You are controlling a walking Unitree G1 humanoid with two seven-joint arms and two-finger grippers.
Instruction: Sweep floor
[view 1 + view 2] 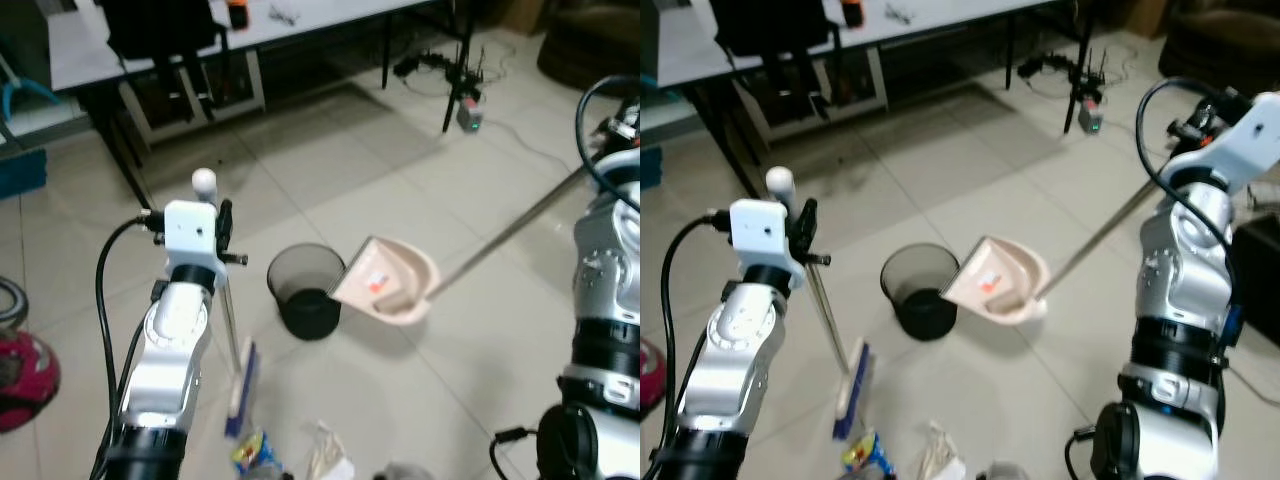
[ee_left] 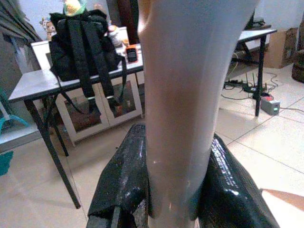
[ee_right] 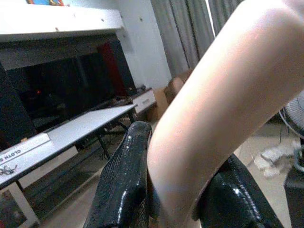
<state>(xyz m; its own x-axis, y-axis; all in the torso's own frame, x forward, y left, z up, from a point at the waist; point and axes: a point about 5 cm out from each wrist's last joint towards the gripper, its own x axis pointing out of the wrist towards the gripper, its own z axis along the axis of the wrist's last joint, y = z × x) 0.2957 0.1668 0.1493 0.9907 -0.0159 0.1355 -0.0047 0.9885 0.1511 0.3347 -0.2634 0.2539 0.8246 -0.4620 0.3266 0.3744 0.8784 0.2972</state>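
My left gripper (image 2: 178, 190) is shut on the pale broom handle (image 2: 180, 95), its black fingers (image 2: 121, 183) pressed on both sides. The handle runs down to a blue and white broom head (image 1: 240, 388) resting on the tiled floor. My right gripper (image 3: 175, 202) is shut on the long dustpan handle (image 1: 1102, 235). The beige dustpan (image 1: 392, 280) hangs tilted, its mouth at the rim of a black mesh bin (image 1: 303, 290). Scraps of litter (image 1: 254, 452) and crumpled paper (image 1: 330, 455) lie on the floor close in front of me.
A white table (image 1: 300, 22) with black legs stands at the back, with a black backpack (image 1: 160, 25) on it. A black router and power strip with cables (image 1: 462, 95) lie at the back right. A red round object (image 1: 22, 372) sits at the left edge.
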